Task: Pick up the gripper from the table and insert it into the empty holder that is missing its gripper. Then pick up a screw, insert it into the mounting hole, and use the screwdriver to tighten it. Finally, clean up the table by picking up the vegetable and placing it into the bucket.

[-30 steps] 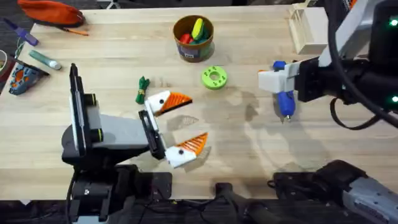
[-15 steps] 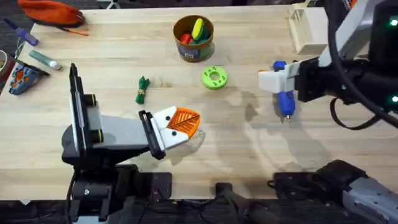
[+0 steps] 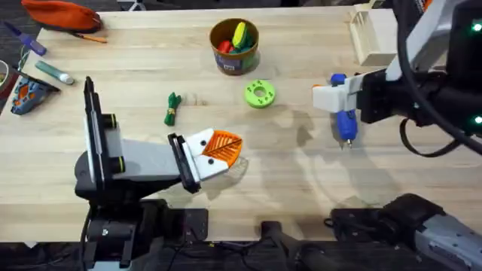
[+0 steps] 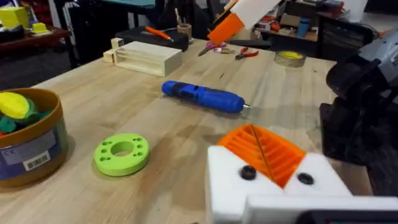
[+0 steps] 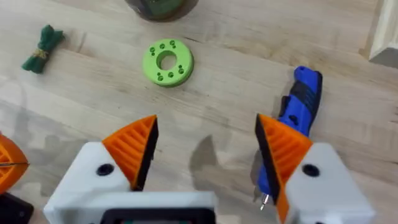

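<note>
Your right gripper (image 5: pixel 205 155) has its fingers spread wide, holding nothing; the screwdriver (image 3: pixel 345 120) lies flat on the table beside it, partly covered by it from overhead. Left gripper (image 3: pixel 218 150): orange pads pressed together, nothing seen between, vs 1 s ago when they stood apart. The vegetable (image 3: pixel 172 108) sits untouched, well apart from the bucket (image 3: pixel 234 46).

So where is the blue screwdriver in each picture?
Overhead: the screwdriver lies at the right of the table, under the right gripper.
Left wrist: it lies on the table beyond the green ring.
Right wrist: it lies by one of the fingers.
Shared landmark: the green ring.
</note>
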`<action>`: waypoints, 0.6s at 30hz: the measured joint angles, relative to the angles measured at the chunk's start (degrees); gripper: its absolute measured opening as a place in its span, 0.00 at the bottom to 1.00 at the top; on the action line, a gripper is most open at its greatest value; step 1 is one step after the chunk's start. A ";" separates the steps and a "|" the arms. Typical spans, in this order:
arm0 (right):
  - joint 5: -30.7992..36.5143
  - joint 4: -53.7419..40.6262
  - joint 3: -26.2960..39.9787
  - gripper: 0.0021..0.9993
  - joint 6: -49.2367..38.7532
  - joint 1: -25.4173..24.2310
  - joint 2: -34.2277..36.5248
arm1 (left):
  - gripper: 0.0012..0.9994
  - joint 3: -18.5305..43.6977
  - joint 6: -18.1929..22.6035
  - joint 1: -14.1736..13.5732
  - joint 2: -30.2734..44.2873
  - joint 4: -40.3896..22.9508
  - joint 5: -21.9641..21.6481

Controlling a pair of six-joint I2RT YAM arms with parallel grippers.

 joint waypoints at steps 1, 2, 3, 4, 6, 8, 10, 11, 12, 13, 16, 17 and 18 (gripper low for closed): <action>0.00 -0.02 0.00 0.91 0.08 0.00 0.00 | 0.01 0.00 0.00 0.00 0.00 0.00 0.00; 0.02 -0.02 0.00 0.91 0.36 -0.03 0.02 | 0.01 0.00 0.00 0.00 0.00 0.00 0.00; 0.06 -0.04 0.00 0.91 0.68 -0.15 0.00 | 0.01 0.00 0.00 0.00 0.00 0.00 0.00; 0.26 -0.20 0.00 0.91 1.12 -0.29 0.00 | 0.01 0.00 0.02 0.00 0.00 0.00 0.00; 0.72 -1.30 0.02 0.91 1.77 -0.71 0.07 | 0.01 0.00 0.01 0.00 0.00 0.00 0.00; 1.57 -3.72 0.50 0.91 2.13 -1.27 0.81 | 0.01 0.00 0.00 0.00 0.00 0.00 0.00; 2.77 -6.23 1.67 0.91 2.32 -1.81 2.41 | 0.01 0.00 0.02 0.00 0.00 0.00 0.00; 3.57 -7.64 2.55 0.91 2.34 -2.09 3.52 | 0.01 0.00 0.00 0.00 0.00 0.00 0.00; 4.28 -8.76 3.44 0.91 2.34 -2.37 4.58 | 0.01 0.00 0.00 0.00 0.00 0.00 0.00; 4.97 -9.64 4.31 0.91 2.34 -2.68 5.57 | 0.01 0.00 0.00 0.00 -0.02 0.00 0.00; 7.02 -11.50 7.29 0.91 2.34 -4.21 8.72 | 0.01 0.00 0.01 0.00 0.00 0.00 0.00; 7.48 -11.85 8.05 0.91 2.32 -4.93 9.56 | 0.01 0.00 0.00 0.00 0.00 0.00 -0.02; 7.94 -12.18 8.83 0.91 2.32 -5.92 10.60 | 0.01 0.00 0.01 0.00 0.00 0.00 0.00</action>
